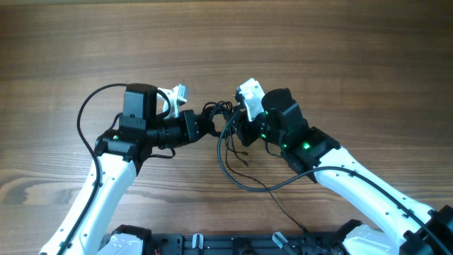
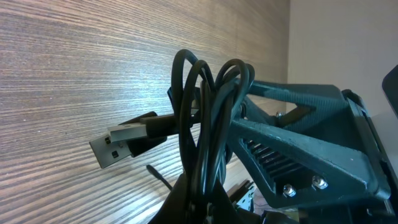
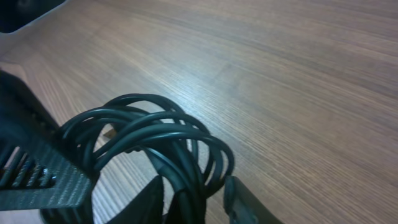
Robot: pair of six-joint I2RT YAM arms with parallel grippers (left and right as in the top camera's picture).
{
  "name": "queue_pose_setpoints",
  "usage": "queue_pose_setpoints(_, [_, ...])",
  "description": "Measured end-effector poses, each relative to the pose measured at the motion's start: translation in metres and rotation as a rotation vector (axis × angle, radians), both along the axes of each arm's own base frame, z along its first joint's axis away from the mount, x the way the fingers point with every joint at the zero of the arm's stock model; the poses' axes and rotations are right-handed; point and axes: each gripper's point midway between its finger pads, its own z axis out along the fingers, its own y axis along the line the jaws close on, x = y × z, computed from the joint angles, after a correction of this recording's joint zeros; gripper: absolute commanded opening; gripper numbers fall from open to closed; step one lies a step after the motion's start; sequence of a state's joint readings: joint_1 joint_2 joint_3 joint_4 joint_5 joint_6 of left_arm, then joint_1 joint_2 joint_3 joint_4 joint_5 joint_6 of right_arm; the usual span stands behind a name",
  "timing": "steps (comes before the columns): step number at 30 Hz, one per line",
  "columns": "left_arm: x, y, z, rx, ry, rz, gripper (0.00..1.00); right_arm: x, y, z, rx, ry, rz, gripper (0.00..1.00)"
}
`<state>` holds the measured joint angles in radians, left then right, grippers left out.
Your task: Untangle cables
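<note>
Finding: the cables (image 1: 221, 111) are a light, limp, looped bundle sitting between both arms. The left gripper (image 1: 205, 126) is pressed together on the loops. The right gripper (image 1: 237, 129) straddles strands, but you cannot tell its grip. Take hold beside the stiffer plug (image 2: 121, 142).

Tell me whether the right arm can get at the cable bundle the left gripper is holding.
Probably yes: the cable loops sit between the right gripper's open fingers, with nothing blocking.
</note>
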<state>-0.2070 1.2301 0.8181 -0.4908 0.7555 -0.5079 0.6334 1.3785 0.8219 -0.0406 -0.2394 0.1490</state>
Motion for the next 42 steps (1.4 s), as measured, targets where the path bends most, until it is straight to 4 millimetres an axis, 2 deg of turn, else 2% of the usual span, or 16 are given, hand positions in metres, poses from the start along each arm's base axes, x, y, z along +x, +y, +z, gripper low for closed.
queue_pose_setpoints(4, [0.000,0.000,0.000,-0.002,0.006,0.004,0.04,-0.002,0.002,0.000,0.005,0.001,0.018,0.06])
queue_pose_setpoints(5, [0.000,0.000,0.000,0.000,0.007,0.007,0.04,-0.002,0.002,0.001,0.005,0.000,0.019,0.05])
queue_pose_setpoints(14, [0.001,0.002,-0.002,0.009,0.015,0.024,0.04,-0.002,0.002,0.001,0.008,0.003,0.019,0.04])
queue_pose_setpoints(19, [0.007,0.007,-0.008,0.035,0.064,0.110,0.04,-0.004,-0.008,-0.006,0.027,0.107,-0.056,0.04])
queue_pose_setpoints(23, [0.010,0.008,-0.010,0.032,0.120,0.185,0.04,-0.006,-0.023,-0.008,0.042,0.207,-0.148,0.04])
queue_pose_setpoints(27, [0.025,0.034,-0.019,0.074,0.170,0.367,0.04,0.016,-0.079,-0.023,-0.016,0.262,-0.397,0.04])
queue_pose_setpoints(29, [0.028,0.040,-0.022,0.083,0.183,0.411,0.04,0.021,-0.089,-0.025,-0.020,0.268,-0.450,0.04])
queue_pose_setpoints(32, [0.030,0.043,-0.023,0.089,0.193,0.442,0.04,0.024,-0.077,-0.015,0.045,0.252,-0.415,0.05])
queue_pose_setpoints(35, [0.030,0.044,-0.023,0.092,0.189,0.443,0.04,0.026,-0.059,0.002,0.122,0.219,-0.324,0.22])
queue_pose_setpoints(36, [0.030,0.041,-0.022,0.094,0.170,0.418,0.04,0.026,-0.057,0.004,0.121,0.204,-0.302,0.31])
queue_pose_setpoints(37, [0.030,0.037,-0.019,0.089,0.143,0.379,0.04,0.023,-0.044,0.014,0.165,0.187,-0.221,0.33])
queue_pose_setpoints(42, [0.015,0.008,-0.006,0.068,-0.012,0.100,0.04,0.006,-0.024,0.024,0.182,0.150,-0.030,0.34])
